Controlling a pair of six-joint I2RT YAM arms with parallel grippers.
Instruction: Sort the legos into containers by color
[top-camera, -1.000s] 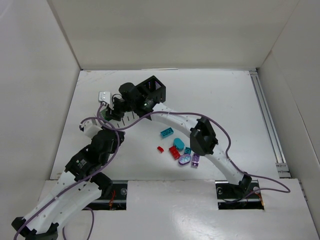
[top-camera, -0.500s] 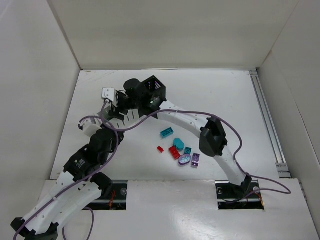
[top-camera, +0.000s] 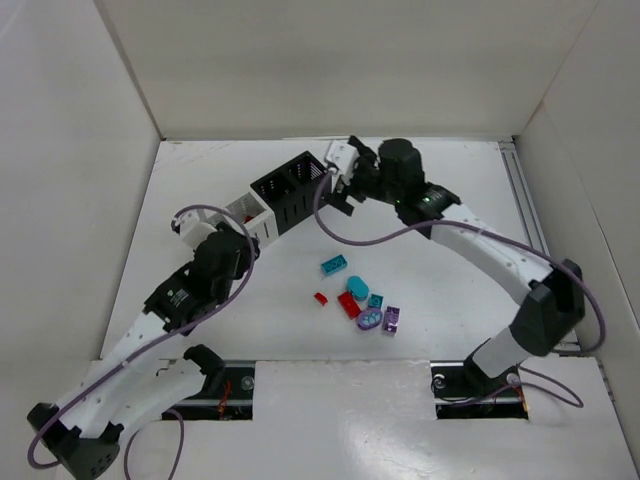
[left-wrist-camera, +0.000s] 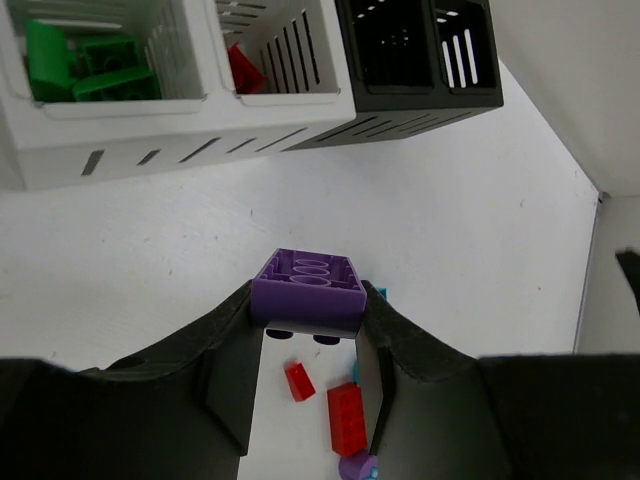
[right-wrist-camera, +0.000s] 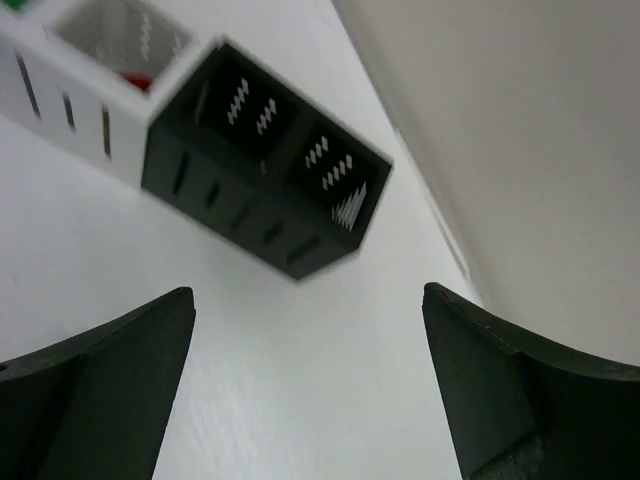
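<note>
Purple lego (left-wrist-camera: 308, 283) in left end effector (left-wrist-camera: 307, 306), slotted containers (left-wrist-camera: 200, 138) beyond

I can't read any writing, label, brand mark or number in any of my three views. The purple rectangular plastic brick (left-wrist-camera: 307, 283), close to the left wrist camera, shows only plain raised rings. The walls of the white slotted plastic box (left-wrist-camera: 150, 140) and the black slotted plastic box (left-wrist-camera: 420, 100) show slots and no print.
</note>
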